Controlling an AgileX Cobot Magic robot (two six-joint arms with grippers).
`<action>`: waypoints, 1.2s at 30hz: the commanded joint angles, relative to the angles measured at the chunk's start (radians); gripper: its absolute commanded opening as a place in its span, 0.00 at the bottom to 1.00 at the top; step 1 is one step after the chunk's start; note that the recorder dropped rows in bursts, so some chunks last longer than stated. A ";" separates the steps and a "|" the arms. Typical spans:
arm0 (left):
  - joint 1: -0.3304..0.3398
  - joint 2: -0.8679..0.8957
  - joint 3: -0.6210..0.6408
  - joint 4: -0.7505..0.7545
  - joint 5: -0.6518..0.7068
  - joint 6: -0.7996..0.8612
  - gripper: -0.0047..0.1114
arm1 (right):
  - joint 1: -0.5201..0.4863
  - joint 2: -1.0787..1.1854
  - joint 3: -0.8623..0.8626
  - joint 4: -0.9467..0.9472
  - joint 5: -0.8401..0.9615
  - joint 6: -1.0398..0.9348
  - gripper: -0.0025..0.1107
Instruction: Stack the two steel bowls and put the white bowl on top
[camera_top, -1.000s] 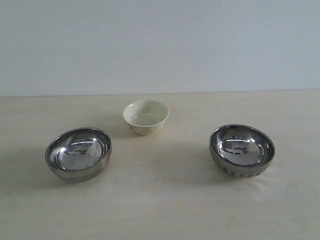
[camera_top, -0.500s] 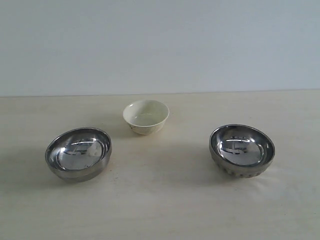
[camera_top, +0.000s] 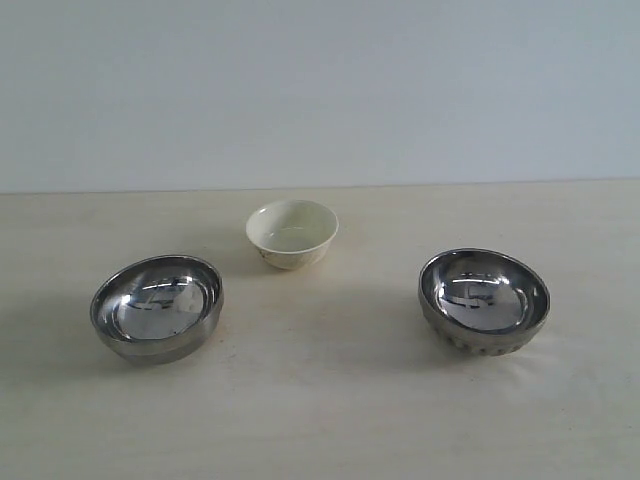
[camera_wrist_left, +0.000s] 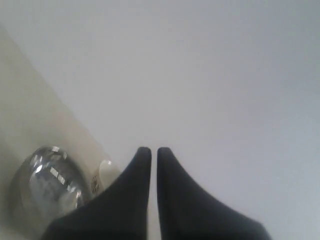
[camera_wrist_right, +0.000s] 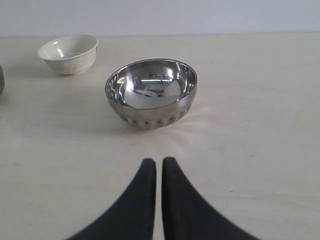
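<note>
"Well, only the left-hand claw has started. The right-hand black two-fingered claw (camera_wrist_right: 158, 161) has its fingers pressed together on nothing. It hangs over the pale beige table (camera_wrist_right: 260, 150), pointed at the shiny round steel bowl with the ribbed lower wall (camera_wrist_right: 151, 92), which is near it but not touching."

"And the left-hand black claw (camera_wrist_left: 153, 150)?"

"Fingers together too, and empty. It points mostly at the pale grey wall (camera_wrist_left: 225, 75), and the smooth mirror-bright round steel bowl (camera_wrist_left: 47, 175) shows blurred off to one side."

"So nothing is stacked?"

"Nothing. The smooth bowl sits toward the table's left edge and the ribbed one toward the right edge, well apart. The small cream-white ceramic bowl (camera_top: 292, 232) stands between them, nearer the far edge. All three are upright and none touch."

"Then it's the very first step, I'd say: fetching one steel bowl."

"I reckon so. The left-hand claw must spread its fingers, come down astride a rim with one finger inside and one outside, close, then carry that bowl across and settle it in the other. The white one goes last."
</note>
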 joint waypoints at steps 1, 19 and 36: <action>0.003 0.013 -0.192 -0.007 0.003 0.338 0.07 | -0.003 -0.006 0.000 -0.001 -0.010 -0.002 0.02; 0.003 1.070 -0.908 0.436 0.726 0.168 0.07 | -0.003 -0.006 0.000 -0.001 -0.007 -0.002 0.02; -0.003 1.279 -0.875 0.611 0.733 0.180 0.07 | -0.003 -0.006 0.000 -0.001 -0.007 -0.002 0.02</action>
